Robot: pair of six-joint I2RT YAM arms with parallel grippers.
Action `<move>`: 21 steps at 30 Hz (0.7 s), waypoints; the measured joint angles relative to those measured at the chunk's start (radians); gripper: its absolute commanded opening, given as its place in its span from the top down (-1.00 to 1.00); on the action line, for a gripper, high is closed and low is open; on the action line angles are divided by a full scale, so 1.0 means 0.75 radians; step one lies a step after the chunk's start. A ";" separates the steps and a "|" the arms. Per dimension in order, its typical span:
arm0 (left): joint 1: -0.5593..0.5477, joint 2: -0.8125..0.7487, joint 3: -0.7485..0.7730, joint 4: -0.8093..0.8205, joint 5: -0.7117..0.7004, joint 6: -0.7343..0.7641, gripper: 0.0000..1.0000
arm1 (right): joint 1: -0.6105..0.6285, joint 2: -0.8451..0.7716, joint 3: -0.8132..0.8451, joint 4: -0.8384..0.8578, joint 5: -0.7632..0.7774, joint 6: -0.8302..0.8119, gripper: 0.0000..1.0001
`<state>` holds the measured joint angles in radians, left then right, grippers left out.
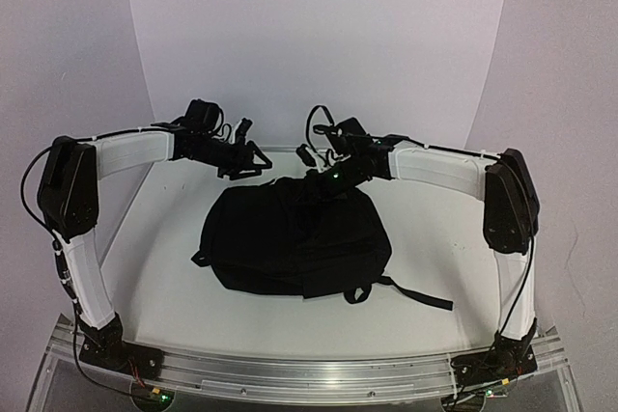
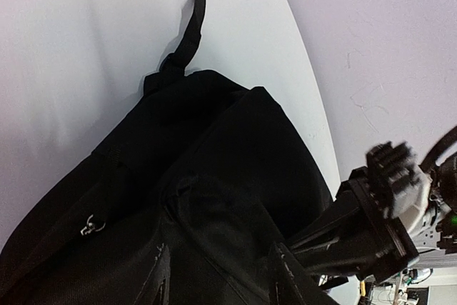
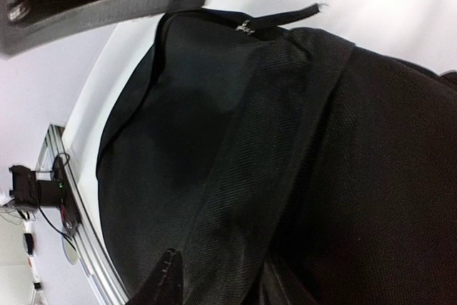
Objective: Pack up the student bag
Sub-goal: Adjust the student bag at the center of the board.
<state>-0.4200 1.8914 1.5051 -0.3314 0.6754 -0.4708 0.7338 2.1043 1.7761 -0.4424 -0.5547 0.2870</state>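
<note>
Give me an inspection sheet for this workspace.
Surface: white table, aluminium rail at its near edge.
Job's things: student bag lying mid-table, one strap trailing toward the right arm's side.
Clutter: nothing seen.
Grippers: left gripper beyond the bag's far left corner, state unclear; right gripper at the bag's far edge, fingers astride a fabric fold, grip unclear.
Cables: black cables loop along both arms.
Surroundings: plain white backdrop.

A white table [image 1: 435, 277] is lying under a curved white backdrop [image 1: 319, 36], an aluminium rail [image 1: 309, 373] running along its near edge.
</note>
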 measured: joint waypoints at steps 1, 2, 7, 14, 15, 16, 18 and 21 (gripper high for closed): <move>0.000 -0.015 -0.010 0.000 -0.001 -0.002 0.04 | 0.000 0.010 0.005 -0.001 -0.003 0.011 1.00; -0.001 -0.031 -0.018 0.000 -0.003 -0.003 0.02 | 0.000 0.022 0.013 -0.004 -0.015 0.020 1.00; -0.001 -0.088 -0.060 0.005 -0.026 -0.009 -0.15 | -0.024 0.051 0.031 0.045 -0.215 0.132 1.00; -0.001 -0.127 -0.080 -0.004 -0.083 0.003 -0.29 | -0.090 0.014 -0.084 0.317 -0.460 0.420 1.00; -0.001 -0.127 -0.080 -0.009 -0.092 0.006 -0.32 | -0.100 0.003 -0.108 0.339 -0.473 0.439 1.00; -0.001 -0.127 -0.080 -0.016 -0.101 0.010 -0.34 | -0.115 -0.010 -0.136 0.362 -0.483 0.457 1.00; -0.001 -0.127 -0.080 -0.030 -0.117 0.017 -0.38 | -0.147 -0.038 -0.200 0.393 -0.499 0.478 1.00; -0.001 -0.124 -0.079 -0.056 -0.153 0.038 -0.43 | -0.188 -0.068 -0.282 0.390 -0.493 0.451 0.74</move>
<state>-0.4207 1.7985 1.4455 -0.3737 0.5608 -0.4426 0.5924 2.0532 1.5644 -0.1500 -0.9244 0.6254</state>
